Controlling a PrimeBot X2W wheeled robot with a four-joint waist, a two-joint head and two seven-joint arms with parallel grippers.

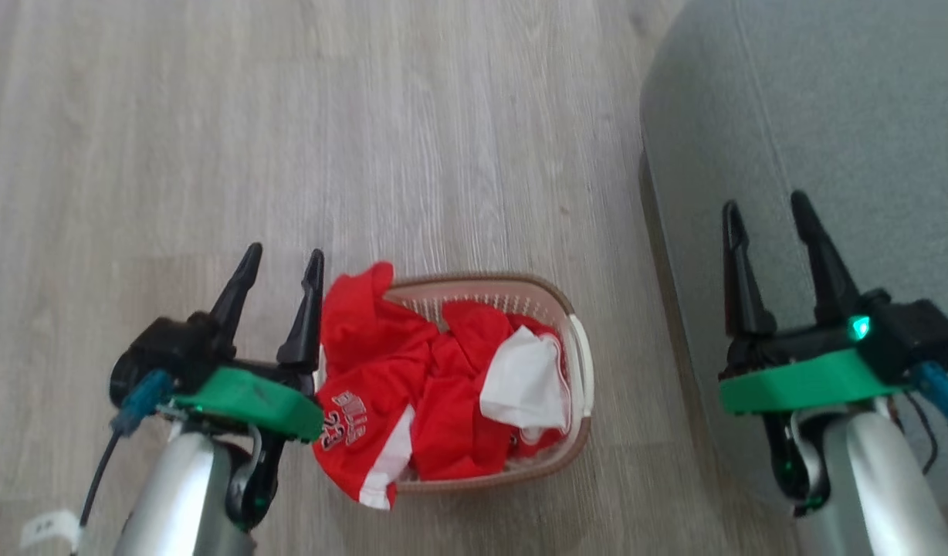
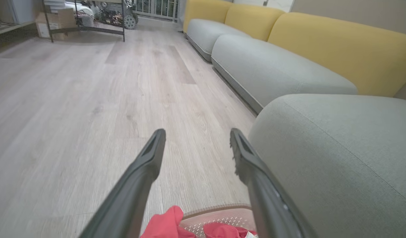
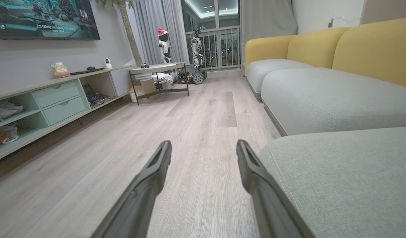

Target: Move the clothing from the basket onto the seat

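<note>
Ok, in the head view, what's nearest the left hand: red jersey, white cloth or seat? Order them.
1. Red jersey, just beside the left hand.
2. White cloth, on the basket's right side.
3. Seat, far right.

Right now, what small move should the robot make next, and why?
Probably swing the open left tool rightward and down onto the red and white soft clothing heaped in the cream perforated plastic basket; it hangs empty beside that pile, nearer than the right tool.
</note>
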